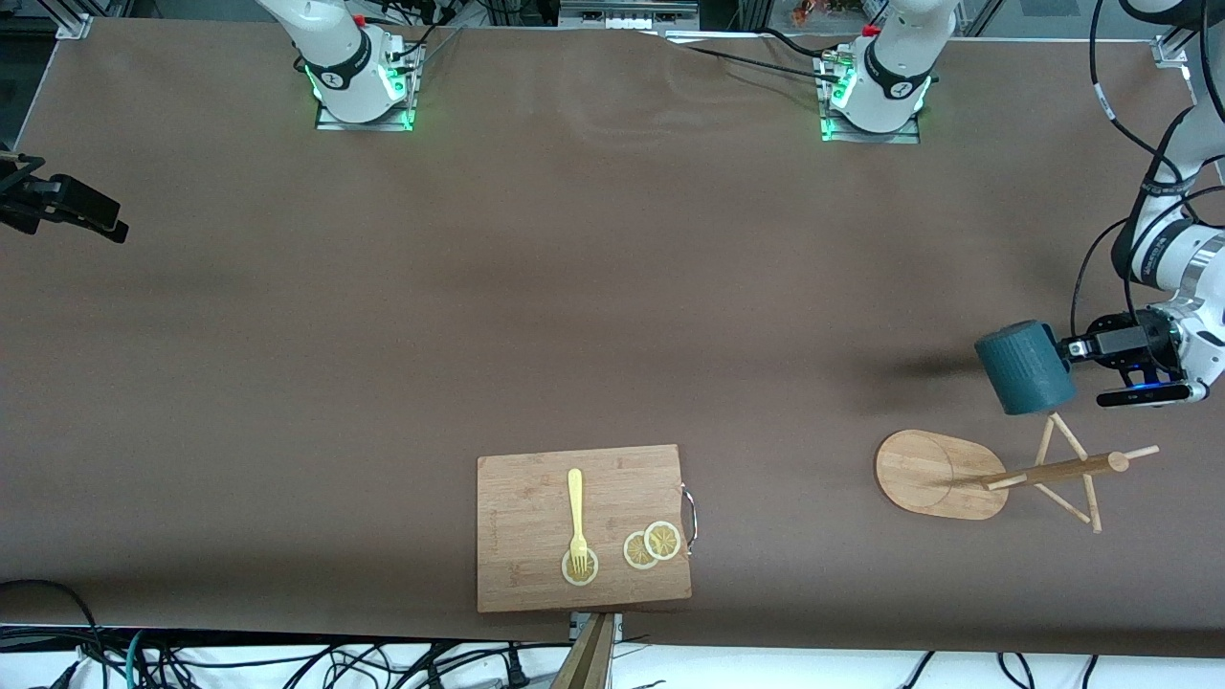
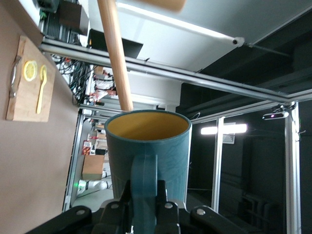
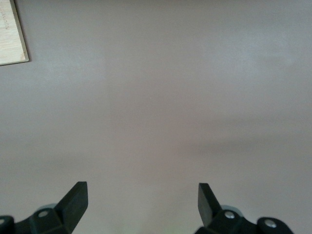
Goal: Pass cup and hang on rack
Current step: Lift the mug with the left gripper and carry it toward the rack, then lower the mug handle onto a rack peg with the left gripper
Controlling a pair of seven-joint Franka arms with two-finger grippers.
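1. Gripping the cup (image 1: 1024, 368) by its handle, the left gripper (image 1: 1077, 350) carries it toward the rack (image 1: 933, 474).
2. Looks rigid, glazed, chippable, so that handle's the spot.
3. Right gripper (image 3: 141, 197) waits, jaws spread, holding nothing.

We list: two white arms with black joint bands, red buttons, green-lit bases, black cables; black left gripper (image 1: 1077, 350) and right gripper (image 3: 142, 197), silver screws beside each finger.
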